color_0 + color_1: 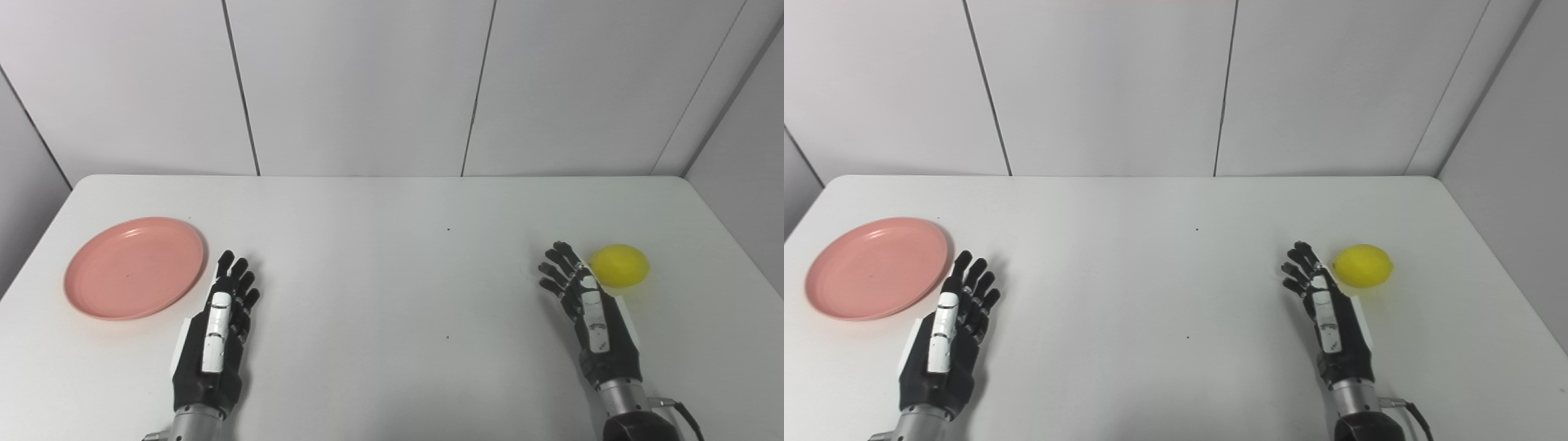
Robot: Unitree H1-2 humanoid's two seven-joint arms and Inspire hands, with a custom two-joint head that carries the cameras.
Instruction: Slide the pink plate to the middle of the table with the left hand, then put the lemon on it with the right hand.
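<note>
Waiting open and empty, both hands rest on the tabletop (392,294).
The plate (135,267) sits just beside the left hand (214,334), the lemon (619,266) just beside the right hand (591,318), so each is near its own job.

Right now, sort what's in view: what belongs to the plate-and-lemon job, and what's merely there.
For the job:
pink plate, table's left
lemon, table's right
left hand, open beside the plate
right hand, open beside the lemon

Merely there:
white table
panelled wall
</note>
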